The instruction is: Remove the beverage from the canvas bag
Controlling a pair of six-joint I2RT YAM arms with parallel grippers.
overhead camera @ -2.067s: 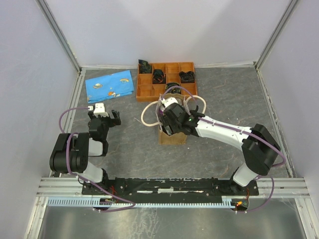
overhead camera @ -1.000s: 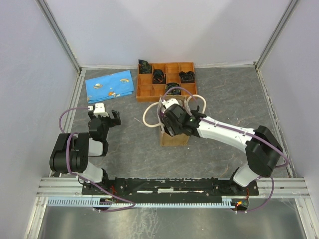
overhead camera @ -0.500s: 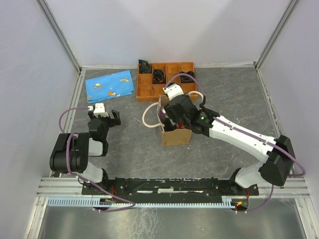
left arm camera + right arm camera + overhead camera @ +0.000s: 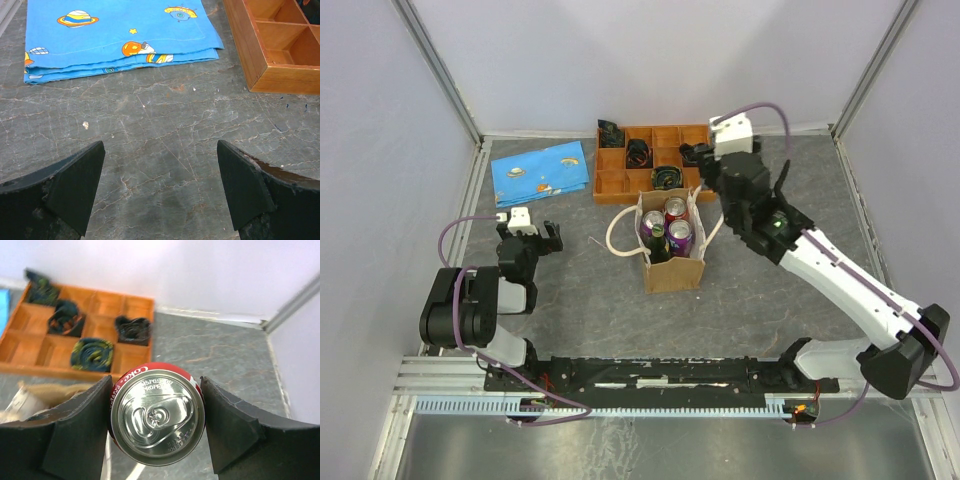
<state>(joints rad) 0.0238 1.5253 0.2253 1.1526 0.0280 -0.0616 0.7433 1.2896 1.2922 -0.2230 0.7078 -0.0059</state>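
Right claw (image 4: 155, 390) now out of canvas bag (image 4: 672, 272), around one red can (image 4: 157, 415); three cans (image 4: 675, 208) inside.

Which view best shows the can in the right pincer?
Right wrist: the red can fills the centre, clamped in the right pincer. From the top the arm hides it; the left wrist misses it.

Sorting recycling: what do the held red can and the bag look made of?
The red can: metal, probably aluminium; shiny silver lid with pull tab. The canvas bag: matte tan fabric or stiff paper, unclear from above; flat boxy sides.
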